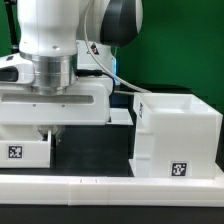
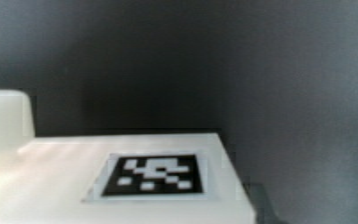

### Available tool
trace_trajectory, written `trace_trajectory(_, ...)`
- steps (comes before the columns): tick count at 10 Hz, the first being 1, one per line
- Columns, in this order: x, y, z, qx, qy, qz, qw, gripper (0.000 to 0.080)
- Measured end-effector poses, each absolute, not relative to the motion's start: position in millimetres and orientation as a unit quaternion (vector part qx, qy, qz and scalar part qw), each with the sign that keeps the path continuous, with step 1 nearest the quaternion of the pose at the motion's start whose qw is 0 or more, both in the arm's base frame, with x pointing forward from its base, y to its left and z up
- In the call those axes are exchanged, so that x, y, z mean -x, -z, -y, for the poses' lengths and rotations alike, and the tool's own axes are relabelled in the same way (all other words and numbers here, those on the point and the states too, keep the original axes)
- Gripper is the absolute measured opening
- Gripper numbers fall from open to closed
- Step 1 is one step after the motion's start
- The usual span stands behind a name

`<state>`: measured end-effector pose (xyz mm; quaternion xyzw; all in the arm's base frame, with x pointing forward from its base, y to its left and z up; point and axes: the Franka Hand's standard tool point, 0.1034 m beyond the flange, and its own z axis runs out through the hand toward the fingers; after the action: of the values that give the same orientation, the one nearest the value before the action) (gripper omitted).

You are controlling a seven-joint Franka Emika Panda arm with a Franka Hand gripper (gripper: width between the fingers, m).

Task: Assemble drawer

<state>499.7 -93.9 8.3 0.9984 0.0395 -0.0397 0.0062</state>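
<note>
Pointing straight down, hand point(image 1: 48, 132) low over tagged tray point(image 1: 25, 152), housing point(image 1: 180, 130) nearby

A white drawer piece point(image 2: 51, 165) has a flat face. A black-and-white square tag point(image 2: 155, 176) sits on it. A round white lump point(image 2: 2, 118) stands at its edge, too blurry to name. Behind lies the dark table point(image 2: 211, 60).

text: none readable | signs: black-white tags point(image 1: 179, 169) | on: drawer housing point(image 1: 185, 125)
</note>
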Motion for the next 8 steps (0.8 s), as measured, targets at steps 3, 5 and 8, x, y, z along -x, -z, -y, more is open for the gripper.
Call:
trace_trajectory(3, -508.5, -30.8, 80.0, -0.996, 0.036, -0.085, 0.003, 0.0042)
trace_trajectory(5, -510.3, -36.7, 77.1, -0.994, 0.037, -0.099, 0.000, 0.0042)
trace_trajectory(8, -510.0, -32.6, 78.9, -0.979, 0.037, -0.199, 0.000, 0.0042)
